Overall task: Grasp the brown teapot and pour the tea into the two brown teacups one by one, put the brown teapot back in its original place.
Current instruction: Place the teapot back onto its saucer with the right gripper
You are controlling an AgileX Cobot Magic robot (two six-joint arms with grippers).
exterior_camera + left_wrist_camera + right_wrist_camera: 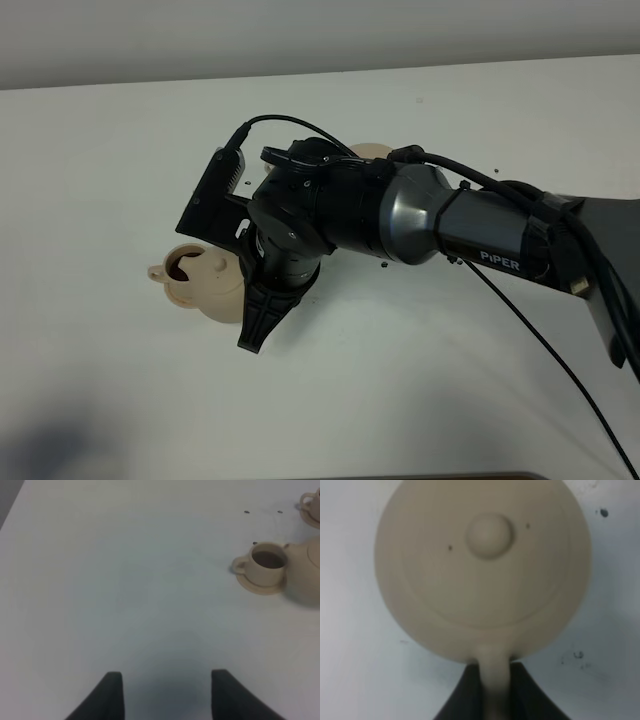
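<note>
Teapot: the tan teapot (222,291) sits low over the white table (100,150), its side just beside the nearer cup; from the right wrist its round lid and knob (489,535) fill the view, seen from straight above.
Right claw: the right claw (495,690) is clamped on the teapot's loop handle (495,675), a dark finger (465,695) on each side of it. In the high view the dark arm (400,215) reaches across the middle and hides the handle side of the pot.
Nearer cup: a small tan cup (180,274) stands on its little saucer (261,586), with dark tea inside and its handle pointing away from the teapot.
Second cup: only part of it (311,505) shows at the edge of the left wrist view, well apart from the first.
Large saucer: a tan rim (372,152) peeks out behind the arm.
Left claw: the left claw (167,692) hangs over bare table, fingers (112,692) apart, nothing between them.
Table marks: a few dark specks (246,512) lie near the cups.
</note>
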